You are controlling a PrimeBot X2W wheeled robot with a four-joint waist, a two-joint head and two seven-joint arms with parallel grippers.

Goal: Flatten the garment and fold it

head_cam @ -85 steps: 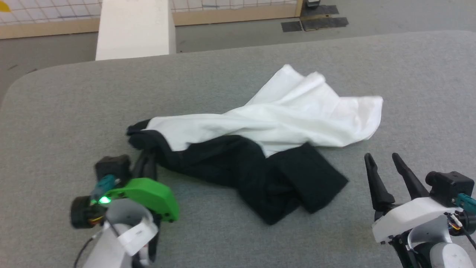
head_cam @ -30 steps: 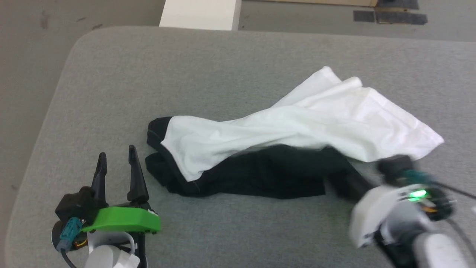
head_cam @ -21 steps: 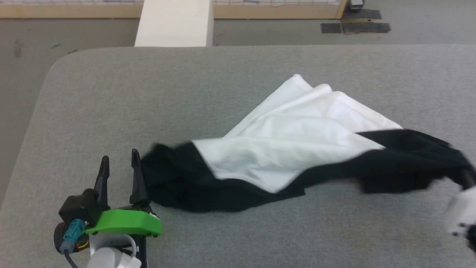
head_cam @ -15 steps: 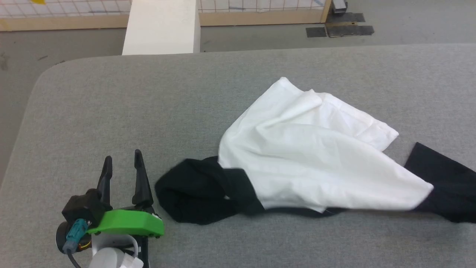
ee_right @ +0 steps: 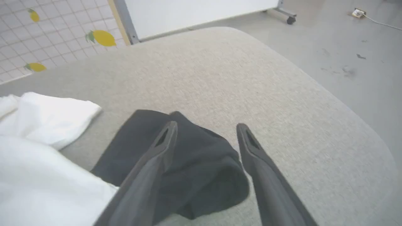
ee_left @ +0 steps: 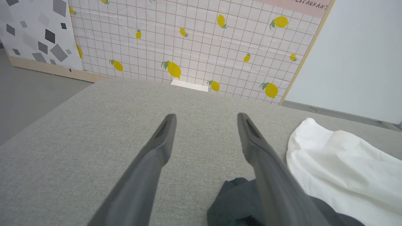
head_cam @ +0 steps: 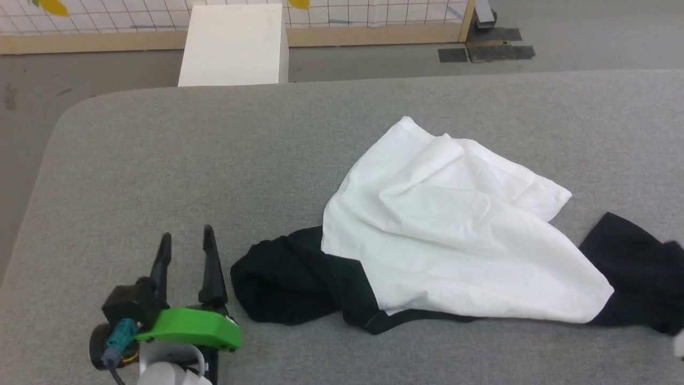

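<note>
Grey cloth covers the table (head_cam: pixel 160 160) under both grippers. On the left gripper (head_cam: pixel 187 233) the jaws are spread wide with bare table between them. A bunched black end of the garment (head_cam: pixel 454 235) lies just to its right, near one finger (touching or not, I cannot tell). The right gripper (ee_right: pixel 206 125) is spread too, pinching nothing, its fingers above the garment's other black end, crumpled near the table's rounded corner. Between these ends the white body lies rumpled across the middle, overlapping the black upper part. Past the far edge stand a white block (head_cam: pixel 232 45) and a tiled wall (ee_left: pixel 201 40) with lemons.
</note>
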